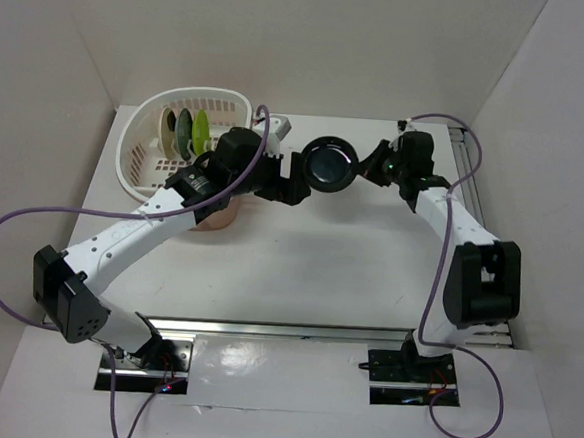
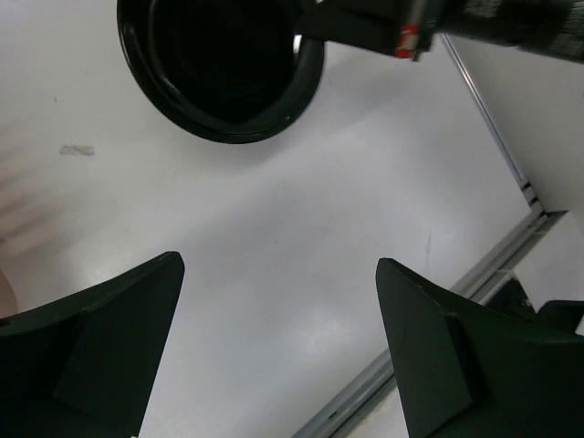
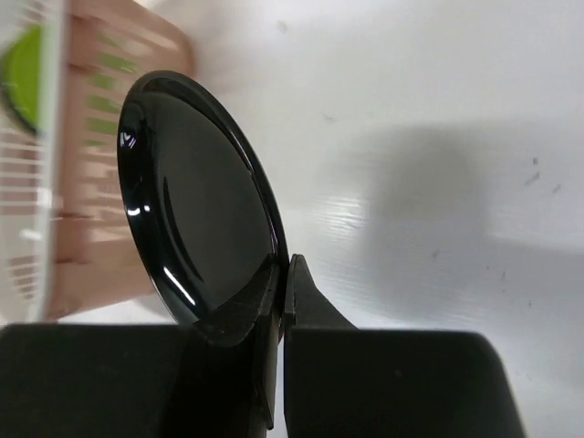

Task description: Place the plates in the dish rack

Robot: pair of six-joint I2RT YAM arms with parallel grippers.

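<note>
The glossy black plate is held on edge above the table by my right gripper, which is shut on its right rim. In the right wrist view the jaws pinch the plate's lower rim. My left gripper is open and empty, just left of the black plate. In the left wrist view the plate hangs ahead of the spread gripper. The dish rack stands at the back left. The cream, dark teal and lime green plates stand in it.
The rack's peach-coloured lower part shows under my left arm. A small white part sits on my left wrist. Metal rails run along the right edge and the near edge. White walls enclose the table.
</note>
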